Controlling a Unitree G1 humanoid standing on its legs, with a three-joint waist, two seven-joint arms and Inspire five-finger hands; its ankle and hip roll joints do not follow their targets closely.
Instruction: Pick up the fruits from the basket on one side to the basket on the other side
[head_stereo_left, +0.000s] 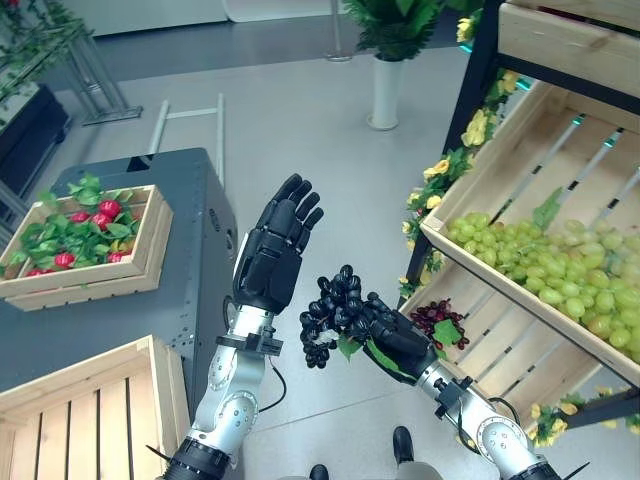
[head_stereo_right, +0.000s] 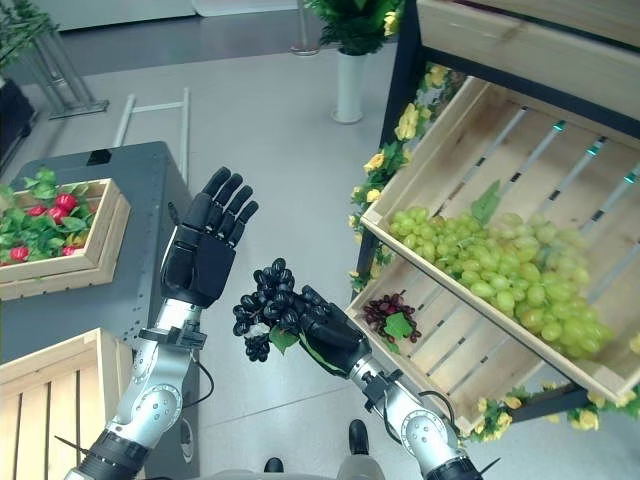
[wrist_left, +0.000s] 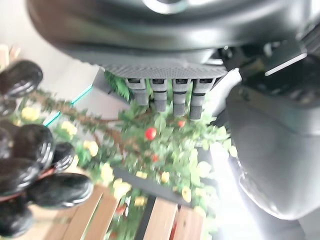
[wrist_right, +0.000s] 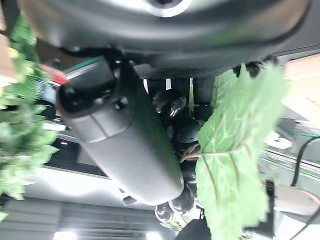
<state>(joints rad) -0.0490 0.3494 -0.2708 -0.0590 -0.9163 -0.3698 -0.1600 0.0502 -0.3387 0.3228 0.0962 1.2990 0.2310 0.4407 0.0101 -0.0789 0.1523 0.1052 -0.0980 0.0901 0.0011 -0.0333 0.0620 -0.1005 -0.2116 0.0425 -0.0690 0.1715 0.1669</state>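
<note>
My right hand (head_stereo_left: 395, 338) is shut on a bunch of black grapes (head_stereo_left: 330, 312) with a green leaf, held in the air between the two sides. In the right wrist view the black grapes (wrist_right: 182, 135) and their leaf (wrist_right: 232, 165) sit under my curled fingers and thumb. My left hand (head_stereo_left: 275, 250) is raised beside the bunch, palm up, fingers straight and open, holding nothing. A wooden crate (head_stereo_left: 85, 385) stands empty at the lower left. On the right, a slanted shelf crate (head_stereo_left: 520, 350) holds dark red grapes (head_stereo_left: 437, 322).
A higher shelf crate (head_stereo_left: 470, 190) holds green grapes (head_stereo_left: 545, 260). Another crate with red fruit and leaves (head_stereo_left: 85, 235) rests on the grey table (head_stereo_left: 195, 230). Yellow flowers (head_stereo_left: 440, 175) trim the shelf. A potted plant (head_stereo_left: 385, 70) stands behind.
</note>
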